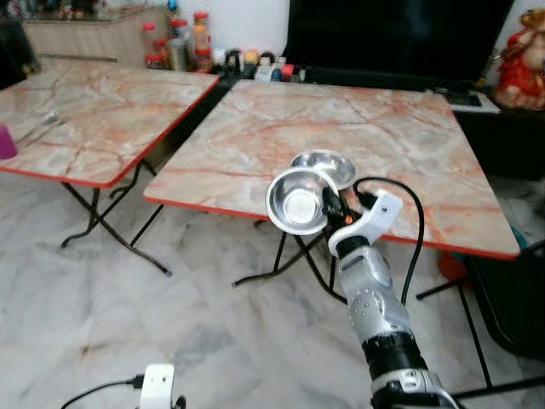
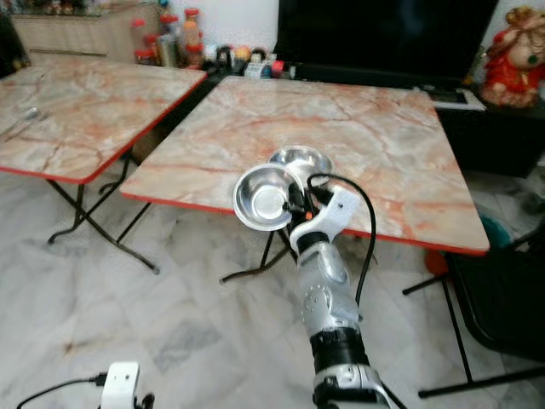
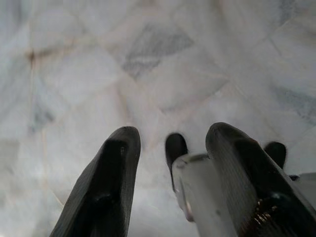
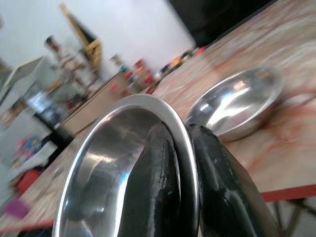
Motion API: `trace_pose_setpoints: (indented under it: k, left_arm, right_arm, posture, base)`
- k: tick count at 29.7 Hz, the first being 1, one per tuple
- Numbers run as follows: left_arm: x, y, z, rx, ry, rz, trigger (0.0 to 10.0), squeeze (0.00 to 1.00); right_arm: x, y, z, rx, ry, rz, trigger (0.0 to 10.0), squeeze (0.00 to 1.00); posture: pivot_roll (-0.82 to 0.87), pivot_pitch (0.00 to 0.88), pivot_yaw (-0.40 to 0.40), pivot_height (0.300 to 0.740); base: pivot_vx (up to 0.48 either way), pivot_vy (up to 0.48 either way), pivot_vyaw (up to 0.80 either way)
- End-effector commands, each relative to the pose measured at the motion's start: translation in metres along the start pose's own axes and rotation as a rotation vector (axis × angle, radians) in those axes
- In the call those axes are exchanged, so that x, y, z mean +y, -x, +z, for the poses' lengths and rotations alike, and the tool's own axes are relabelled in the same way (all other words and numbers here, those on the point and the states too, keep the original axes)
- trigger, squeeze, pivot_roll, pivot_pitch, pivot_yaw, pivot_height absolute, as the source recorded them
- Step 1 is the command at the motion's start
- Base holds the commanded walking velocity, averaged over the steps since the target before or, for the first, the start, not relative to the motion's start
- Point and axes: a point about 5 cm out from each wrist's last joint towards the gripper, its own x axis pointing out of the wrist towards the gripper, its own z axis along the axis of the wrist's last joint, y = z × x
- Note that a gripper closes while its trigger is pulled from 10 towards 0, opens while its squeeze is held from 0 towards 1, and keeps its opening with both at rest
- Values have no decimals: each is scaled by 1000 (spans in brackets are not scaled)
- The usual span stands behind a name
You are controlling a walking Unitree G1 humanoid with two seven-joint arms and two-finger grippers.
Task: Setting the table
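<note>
Head views: right gripper (image 1: 330,204) pinches a steel bowl (image 1: 297,202) by its rim at the near edge of the marble table (image 1: 400,136), beside a second bowl (image 1: 326,167) | Right wrist: fingers (image 4: 158,182) clamp rim | Left wrist: left gripper (image 3: 170,163) parted, empty, above marble floor (image 3: 98,64)

Desk (image 1: 383,145): square marble-pattern top, red edging, folding black metal legs, standing on the pale marble floor (image 1: 170,332). The right end effector (image 1: 328,204) hangs at its near edge. Lying on it: one steel bowl (image 1: 328,164), upright, just beyond that end effector, near the front edge.

Second desk (image 1: 94,119): same pattern and legs, well off to the end effector's left. On it: a small metal utensil (image 1: 43,125), kind cannot be made out, and a purple object (image 1: 6,141) at the picture's edge.
</note>
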Motion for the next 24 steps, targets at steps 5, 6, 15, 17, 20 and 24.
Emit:
trace_pose_setpoints:
  k: [5, 6, 15, 17, 20, 24]
  left_arm:
    - [-4, 0, 0, -4, 6, -9, 10000, 0]
    - [-4, 0, 0, -4, 6, -9, 10000, 0]
    - [-5, 0, 1, -4, 2, -9, 10000, 0]
    - [-5, 0, 1, -4, 2, -8, 10000, 0]
    - [-6, 0, 1, -4, 2, -9, 10000, 0]
    - [-6, 0, 1, -5, 3, -10, 10000, 0]
  right_arm:
    - [11, -4, 2, -17, -9, 28, 10000, 0]
    - [11, -4, 2, -17, -10, 28, 10000, 0]
    - [11, -4, 1, -13, -6, 29, 10000, 0]
    - [11, -4, 1, -13, -7, 29, 10000, 0]
    - [12, -4, 0, -4, -9, 32, 10000, 0]
    - [12, -5, 1, -7, -6, 31, 10000, 0]
  posture:
    - [-42, 0, -25, 740]
    - [-42, 0, -25, 740]
    - [-41, 0, -27, 740]
    - [-41, 0, -29, 740]
    - [-41, 0, -29, 740]
    - [-42, 0, -30, 740]
  base:
    - [100, 0, 0]
    - [251, 0, 0]
    - [253, 0, 0]
    - [255, 0, 0]
    - [255, 0, 0]
    - [252, 0, 0]
